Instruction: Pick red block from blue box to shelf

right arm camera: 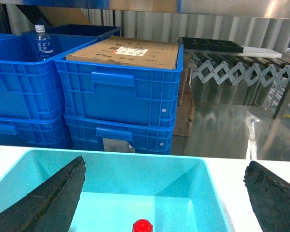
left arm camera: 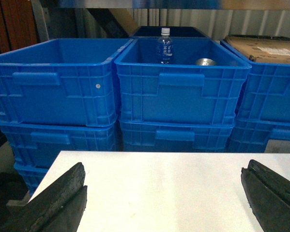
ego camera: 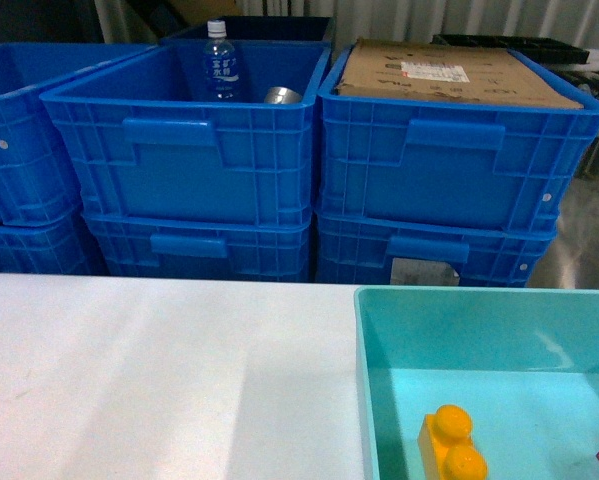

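Cropped in head view, red block (right arm camera: 142, 225) also cut off at bottom edge for right wrist.

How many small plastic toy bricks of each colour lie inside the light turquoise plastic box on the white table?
small bright red plastic brick: 1
yellow two-stud plastic brick: 1
Total: 2, both on the floor of the light turquoise plastic box.
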